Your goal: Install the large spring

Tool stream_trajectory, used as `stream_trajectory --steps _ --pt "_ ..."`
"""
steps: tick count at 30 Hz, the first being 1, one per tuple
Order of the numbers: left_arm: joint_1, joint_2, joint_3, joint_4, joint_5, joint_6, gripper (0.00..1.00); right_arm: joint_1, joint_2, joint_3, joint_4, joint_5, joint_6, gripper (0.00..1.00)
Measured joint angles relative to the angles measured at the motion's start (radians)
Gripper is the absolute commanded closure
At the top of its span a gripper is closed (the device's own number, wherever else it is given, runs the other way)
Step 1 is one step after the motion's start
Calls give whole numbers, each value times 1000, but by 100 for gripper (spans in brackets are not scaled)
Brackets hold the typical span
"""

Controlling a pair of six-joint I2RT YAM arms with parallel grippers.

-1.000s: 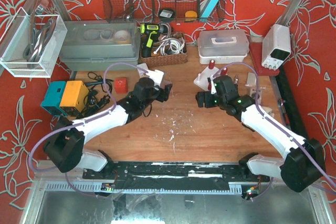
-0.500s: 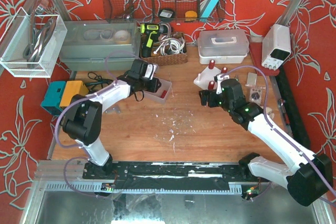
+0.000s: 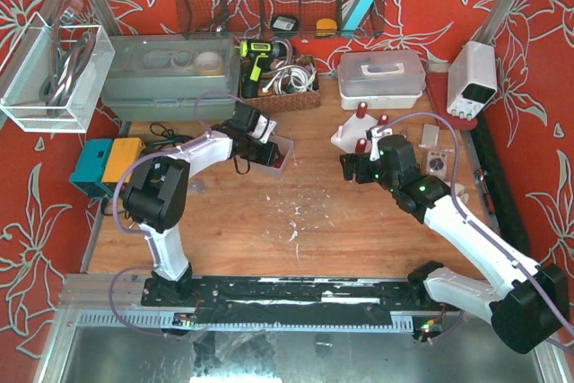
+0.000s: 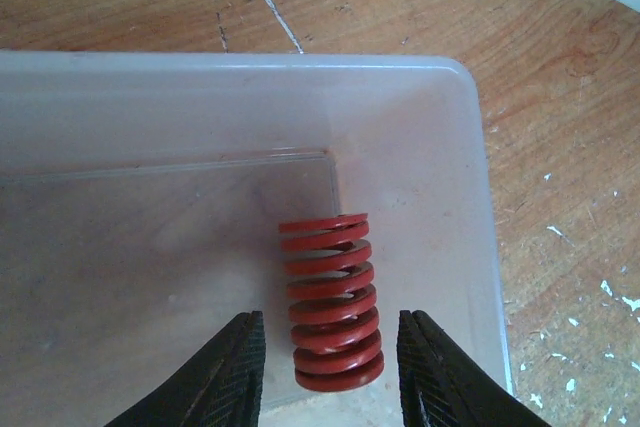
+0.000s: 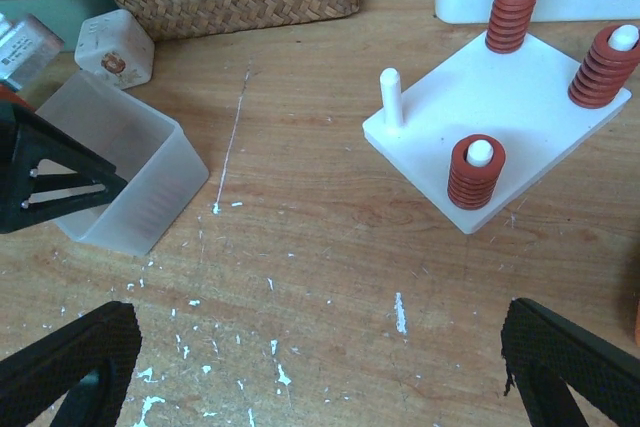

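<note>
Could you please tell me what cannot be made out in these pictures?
1. Left wrist view: whether the left pincer truly grips the spring; slim gaps show beside it, depth unclear.
2. Top view: the spring itself, hidden in the bin under the left pincer.
3. Right wrist view: the bin's contents, masked by its frosted wall and the left pincer.
4. Top view: the empty peg on the base plate, too small.
</note>
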Motion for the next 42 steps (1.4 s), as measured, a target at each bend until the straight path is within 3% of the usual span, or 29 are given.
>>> stream_trajectory --steps 24,29,34,42 --pt "-2 144 103 -61 -22 5 59 0 -10 -5 0 12 0 1" --pt "-9 171 126 -66 -48 9 64 0 -10 -5 0 26 0 1" --pt "-19 172 131 -70 -76 20 75 0 -20 -8 1 30 0 1" --pt "-21 169 139 -79 -108 24 82 0 -29 -17 8 45 0 1"
